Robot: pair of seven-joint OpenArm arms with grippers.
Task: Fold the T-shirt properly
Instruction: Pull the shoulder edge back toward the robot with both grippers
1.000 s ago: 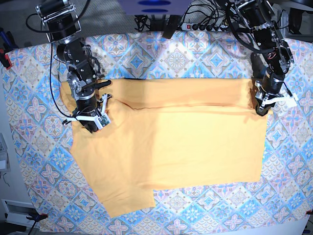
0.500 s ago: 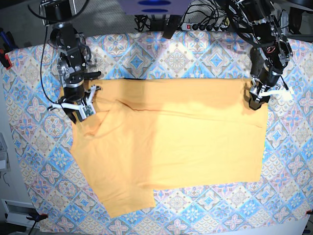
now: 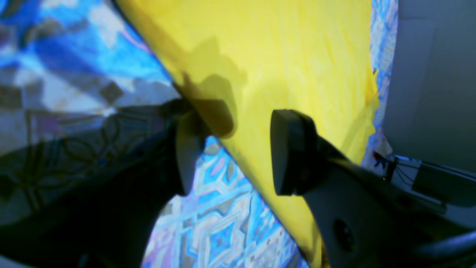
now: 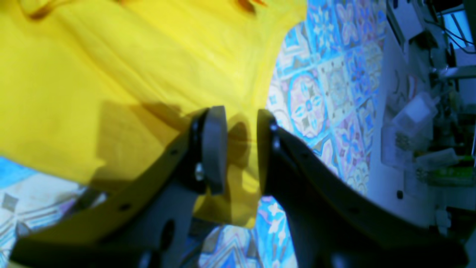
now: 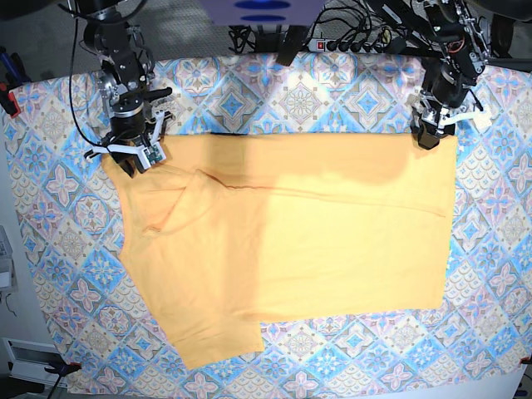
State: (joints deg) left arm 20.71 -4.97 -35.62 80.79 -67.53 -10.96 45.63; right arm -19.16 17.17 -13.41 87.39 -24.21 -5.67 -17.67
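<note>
No readable writing shows on the plain T-shirt (image 5: 316,233).

Cable clutter (image 5: 349,37) behind; patterned cloth (image 5: 499,274) open elsewhere

The T-shirt (image 5: 291,233) lies spread on the patterned cloth (image 5: 332,91), both hands at its top corners.

Base view: even, bright overhead light; a soft shadow band crosses the T-shirt (image 5: 291,233) toward 12 o'clock. Wrist views: oversaturated, blue-tinted, with close foreground parts blurred and dark; hard shadows of the jaws fall on the fabric; edges appear stretched.
</note>
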